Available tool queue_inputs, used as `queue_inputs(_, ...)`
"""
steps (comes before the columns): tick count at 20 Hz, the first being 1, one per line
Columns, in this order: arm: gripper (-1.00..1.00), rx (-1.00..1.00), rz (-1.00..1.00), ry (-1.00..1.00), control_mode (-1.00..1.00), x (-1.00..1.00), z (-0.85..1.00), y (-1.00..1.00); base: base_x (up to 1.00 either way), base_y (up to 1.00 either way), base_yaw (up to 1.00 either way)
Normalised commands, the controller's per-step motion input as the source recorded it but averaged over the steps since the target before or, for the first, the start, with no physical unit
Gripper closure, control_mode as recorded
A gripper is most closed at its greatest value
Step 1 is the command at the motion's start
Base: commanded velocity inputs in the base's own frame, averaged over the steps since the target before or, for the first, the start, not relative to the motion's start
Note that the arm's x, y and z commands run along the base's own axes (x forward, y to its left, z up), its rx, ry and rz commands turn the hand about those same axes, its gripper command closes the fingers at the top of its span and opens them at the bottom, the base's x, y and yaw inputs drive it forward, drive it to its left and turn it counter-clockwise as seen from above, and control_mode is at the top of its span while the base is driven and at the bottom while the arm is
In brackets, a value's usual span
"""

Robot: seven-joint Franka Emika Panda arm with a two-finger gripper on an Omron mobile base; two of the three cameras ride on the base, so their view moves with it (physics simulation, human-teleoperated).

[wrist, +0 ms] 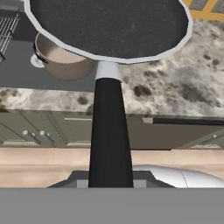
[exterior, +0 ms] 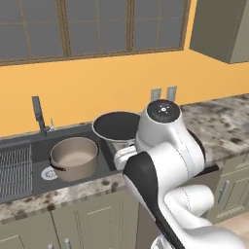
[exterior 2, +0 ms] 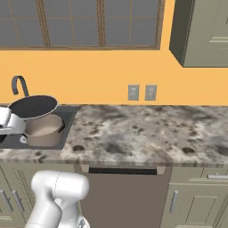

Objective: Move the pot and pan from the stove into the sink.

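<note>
The black pan (exterior: 115,125) hangs level in the air over the right end of the sink (exterior: 41,146). Its long dark handle (wrist: 110,131) runs straight back into my gripper (wrist: 111,181), which is shut on it. The taupe pot (exterior: 74,156) stands upright inside the basin, below and left of the pan. From the right base view the pan (exterior 2: 33,107) floats just above the pot (exterior 2: 43,129), with my hand (exterior 2: 9,122) at the left edge. In the hand view the pot (wrist: 61,61) peeks out under the pan (wrist: 109,26). The stove is out of view.
A dark faucet (exterior: 37,114) rises behind the sink, and a ribbed drainboard (exterior: 13,168) lies at its left. Speckled granite counter (exterior 2: 147,129) stretches to the right. Two wall outlets (exterior 2: 141,92) sit above it, and an upper cabinet (exterior 2: 205,31) hangs at the right.
</note>
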Motion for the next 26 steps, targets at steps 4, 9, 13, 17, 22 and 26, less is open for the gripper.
queue_inputs(4, 1.00, 0.07, 0.12, 0.00, -1.00, 0.00, -0.16, -0.13, 0.00, 0.00, 0.00)
queue_inputs(9, 1.00, 0.10, 0.22, 0.00, -1.00, 0.01, -0.25, -0.17, 0.00, 0.00, 0.00)
queue_inputs(13, 1.00, 0.06, 0.20, 0.00, -1.00, 0.15, -0.24, -0.03, 0.00, 0.00, 0.00)
queue_inputs(17, 1.00, 0.06, 0.18, 0.05, -1.00, 0.39, -0.18, 0.00, 0.00, 0.00, 0.00)
queue_inputs(22, 1.00, 0.03, 0.14, 0.09, -1.00, 0.57, -0.21, 0.04, 0.00, 0.00, 0.00)
queue_inputs(26, 1.00, 0.00, 0.12, 0.11, -1.00, 0.61, -0.22, 0.12, 0.00, 0.00, 0.00)
